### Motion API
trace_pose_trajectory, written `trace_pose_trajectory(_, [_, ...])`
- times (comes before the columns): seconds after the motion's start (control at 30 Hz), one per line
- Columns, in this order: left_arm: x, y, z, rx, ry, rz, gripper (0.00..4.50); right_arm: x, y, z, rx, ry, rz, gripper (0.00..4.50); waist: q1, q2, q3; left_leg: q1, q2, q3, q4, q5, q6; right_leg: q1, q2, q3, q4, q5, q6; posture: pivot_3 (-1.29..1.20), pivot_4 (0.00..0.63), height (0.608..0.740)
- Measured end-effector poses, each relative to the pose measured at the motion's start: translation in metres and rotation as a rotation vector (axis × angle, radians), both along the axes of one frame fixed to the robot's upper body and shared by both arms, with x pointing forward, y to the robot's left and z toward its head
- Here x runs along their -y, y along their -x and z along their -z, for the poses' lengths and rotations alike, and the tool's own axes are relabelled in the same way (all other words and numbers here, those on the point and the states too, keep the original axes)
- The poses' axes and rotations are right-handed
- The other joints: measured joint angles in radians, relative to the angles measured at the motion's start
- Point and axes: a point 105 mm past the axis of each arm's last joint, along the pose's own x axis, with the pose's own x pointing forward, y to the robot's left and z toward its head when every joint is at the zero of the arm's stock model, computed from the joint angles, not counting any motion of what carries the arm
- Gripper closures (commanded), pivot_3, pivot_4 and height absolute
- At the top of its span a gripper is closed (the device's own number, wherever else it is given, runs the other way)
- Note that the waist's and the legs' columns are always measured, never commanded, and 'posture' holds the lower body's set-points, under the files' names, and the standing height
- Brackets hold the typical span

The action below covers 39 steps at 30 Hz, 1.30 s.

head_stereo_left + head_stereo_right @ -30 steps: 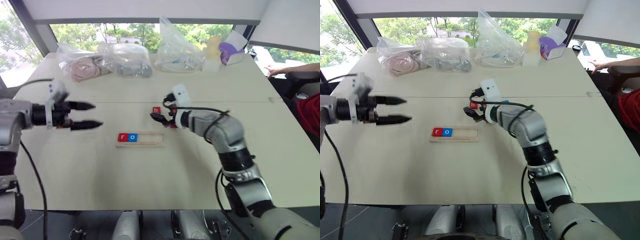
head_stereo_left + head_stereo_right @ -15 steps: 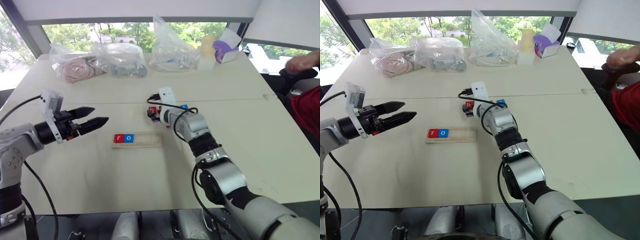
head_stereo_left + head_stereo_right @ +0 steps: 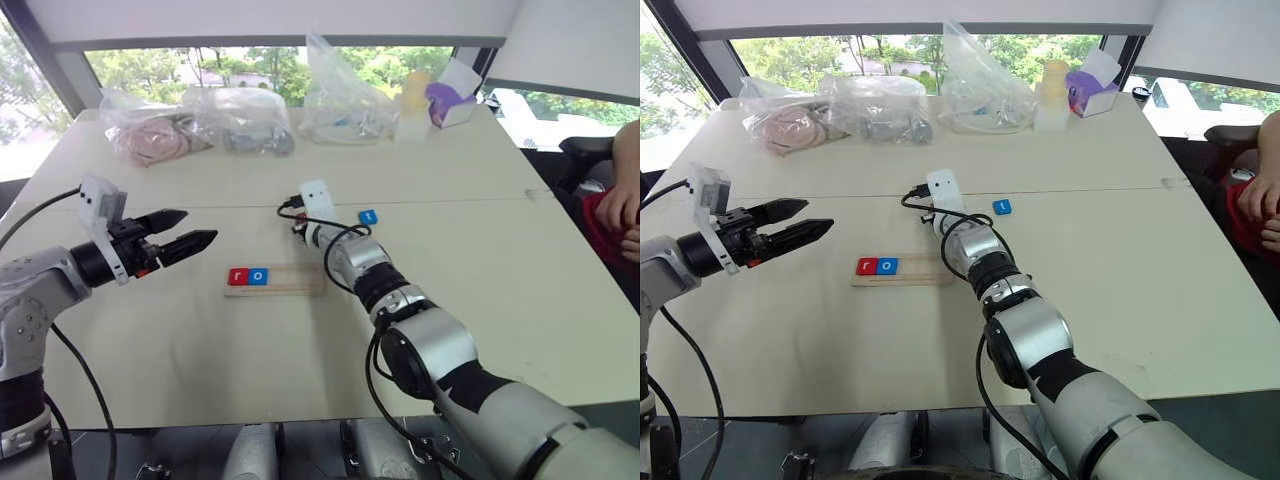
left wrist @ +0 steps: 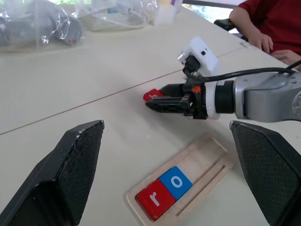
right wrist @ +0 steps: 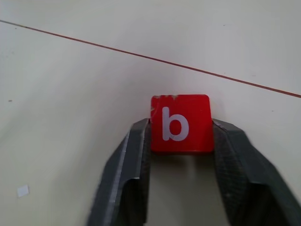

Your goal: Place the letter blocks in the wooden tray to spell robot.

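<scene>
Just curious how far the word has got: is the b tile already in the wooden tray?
No: the b tile sits between the right gripper's fingers on the table, while the tray holds r and o.

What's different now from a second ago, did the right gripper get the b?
Yes. The right gripper, open beside the red b block a second ago, has reached forward and shut on its two sides. The left gripper stays open, hovering left of the wooden tray. The red r block and blue o block remain at the tray's left end; the blue t block lies untouched.
</scene>
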Motion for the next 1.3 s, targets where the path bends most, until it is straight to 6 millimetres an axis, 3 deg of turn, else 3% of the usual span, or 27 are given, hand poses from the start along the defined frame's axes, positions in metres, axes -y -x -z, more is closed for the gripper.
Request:
trace_pose_trajectory(0.2, [0.019, 0.005, 0.009, -0.015, -0.041, 0.087, 0.00, 0.013, -0.003, -0.008, 0.051, -0.007, 0.013, 3.33, 0.005, 0.001, 0.000, -0.002, 0.000, -0.001, 0.000, 0.000, 0.000, -0.001, -0.001, 0.000, -0.001, 0.000, 0.000, 0.00, 0.150, 0.735])
trace_pose_trajectory(0.3, [0.039, 0.012, 0.016, -0.016, -0.100, 0.185, 0.00, 0.047, 0.004, -0.040, 0.170, -0.014, 0.022, 3.33, 0.019, 0.001, 0.001, -0.005, -0.002, -0.002, -0.001, 0.000, -0.001, -0.004, -0.003, -0.001, -0.002, 0.000, 0.000, 0.00, 0.150, 0.735])
trace_pose_trajectory(0.37, [0.055, 0.015, 0.023, 0.002, -0.161, 0.255, 0.00, 0.081, 0.027, -0.069, 0.250, -0.006, 0.041, 3.33, 0.034, 0.001, 0.001, -0.007, -0.002, -0.002, -0.002, 0.000, -0.001, -0.005, -0.003, -0.001, -0.003, 0.000, 0.000, 0.00, 0.150, 0.735])
trace_pose_trajectory(0.43, [0.064, 0.018, 0.030, 0.007, -0.200, 0.304, 0.00, 0.107, 0.051, -0.079, 0.262, 0.021, 0.072, 3.33, 0.034, 0.001, 0.000, -0.008, -0.002, -0.002, -0.003, 0.000, 0.000, -0.005, -0.002, -0.001, -0.005, 0.000, 0.000, 0.00, 0.150, 0.735])
trace_pose_trajectory(0.5, [0.072, 0.020, 0.034, 0.011, -0.216, 0.348, 0.00, 0.130, 0.077, -0.069, 0.209, 0.054, 0.121, 3.33, 0.034, 0.001, 0.000, -0.007, -0.001, -0.002, -0.003, 0.000, 0.000, -0.005, -0.002, -0.001, -0.005, 0.000, -0.001, 0.00, 0.150, 0.735])
trace_pose_trajectory(0.7, [0.077, 0.010, 0.027, 0.038, -0.213, 0.386, 0.00, 0.172, 0.136, -0.006, -0.094, 0.087, 0.258, 3.33, 0.023, 0.002, 0.001, -0.001, 0.001, -0.001, -0.002, 0.000, 0.000, -0.001, 0.004, 0.001, -0.003, -0.002, -0.004, 0.00, 0.150, 0.735])
trace_pose_trajectory(0.93, [0.075, 0.006, 0.030, 0.016, -0.217, 0.403, 0.00, 0.158, 0.152, -0.009, -0.150, 0.004, 0.265, 3.33, 0.026, 0.002, 0.001, -0.001, 0.001, 0.000, -0.001, 0.000, 0.000, -0.001, 0.005, 0.001, -0.003, -0.001, -0.001, 0.00, 0.150, 0.735])
trace_pose_trajectory(1.17, [0.072, 0.001, 0.029, 0.010, -0.225, 0.390, 0.00, 0.131, 0.166, 0.008, -0.230, -0.087, 0.237, 3.33, 0.025, 0.002, 0.001, -0.003, -0.001, 0.000, -0.001, 0.000, 0.000, -0.001, 0.003, 0.001, -0.004, -0.002, 0.001, 0.00, 0.150, 0.735])
trace_pose_trajectory(1.3, [0.072, 0.001, 0.030, 0.012, -0.234, 0.389, 0.00, 0.128, 0.162, 0.009, -0.245, -0.097, 0.239, 1.39, 0.026, 0.001, 0.000, -0.002, -0.001, 0.000, -0.001, 0.000, 0.000, -0.001, 0.003, 0.000, -0.004, -0.002, 0.001, 0.00, 0.150, 0.735])
